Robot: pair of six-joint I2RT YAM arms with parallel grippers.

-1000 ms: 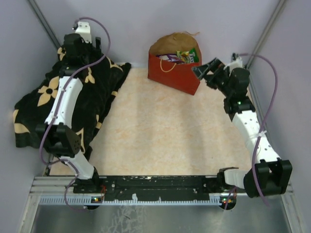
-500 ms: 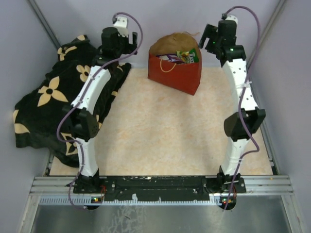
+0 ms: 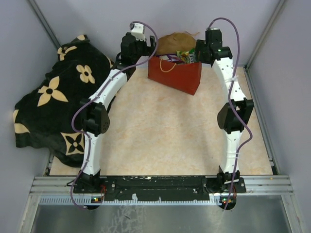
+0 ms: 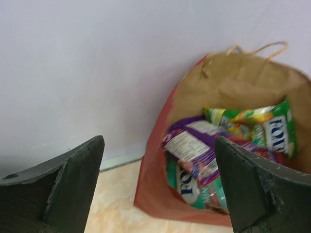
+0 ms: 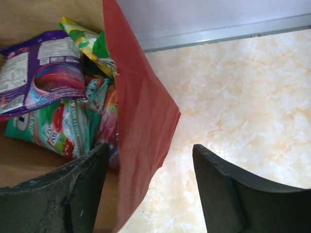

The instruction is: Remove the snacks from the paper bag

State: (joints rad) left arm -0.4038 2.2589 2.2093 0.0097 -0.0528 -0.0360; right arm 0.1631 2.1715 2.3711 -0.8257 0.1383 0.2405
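Paper bag (image 3: 175,80): red outside, brown kraft inside, stood open at the far middle of the table (image 3: 160,136).
Snacks (image 4: 214,150): shiny flat packets kept inside: purple packet (image 4: 192,145), green packet (image 4: 265,124), teal packet (image 5: 48,126).
Left gripper (image 4: 158,145): spread, empty, held left of the bag.
Right gripper (image 5: 150,150): spread, red bag wall seen between its fingers.
Blanket (image 3: 53,102): black, flowered, crumpled at left.

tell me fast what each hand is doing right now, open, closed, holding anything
left hand: open, empty, facing the mouth of the paper bag.
right hand: open, holding nothing, one finger on each side of the paper bag's red side wall.
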